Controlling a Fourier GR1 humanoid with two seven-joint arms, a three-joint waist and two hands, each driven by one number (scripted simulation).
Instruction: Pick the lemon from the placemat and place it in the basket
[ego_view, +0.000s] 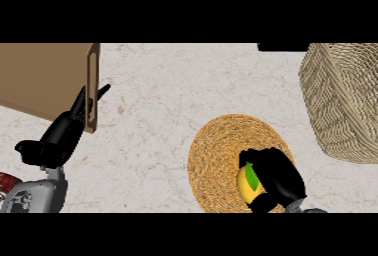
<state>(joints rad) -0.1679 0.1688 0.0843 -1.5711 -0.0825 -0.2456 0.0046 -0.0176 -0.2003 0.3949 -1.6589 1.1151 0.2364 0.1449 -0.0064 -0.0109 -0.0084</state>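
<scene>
At the far left of the marbled bench (170, 85), one brown wooden board (44, 82) is seen, and against its edge the left robot hand (63, 132) is held with straight fingers, holding nothing. Further right, one round woven placemat (221, 145) is laid. On it one yellow lemon (248, 182) with a green leaf is enclosed by the curled right robot hand (277, 175); its long axis seems to run up-down in the view. At the far right, one wicker basket (343, 100) is set.

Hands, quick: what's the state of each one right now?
Left hand: open, fingers straight, holding nothing, beside the wooden board.
Right hand: curled over the lemon on the placemat.
</scene>
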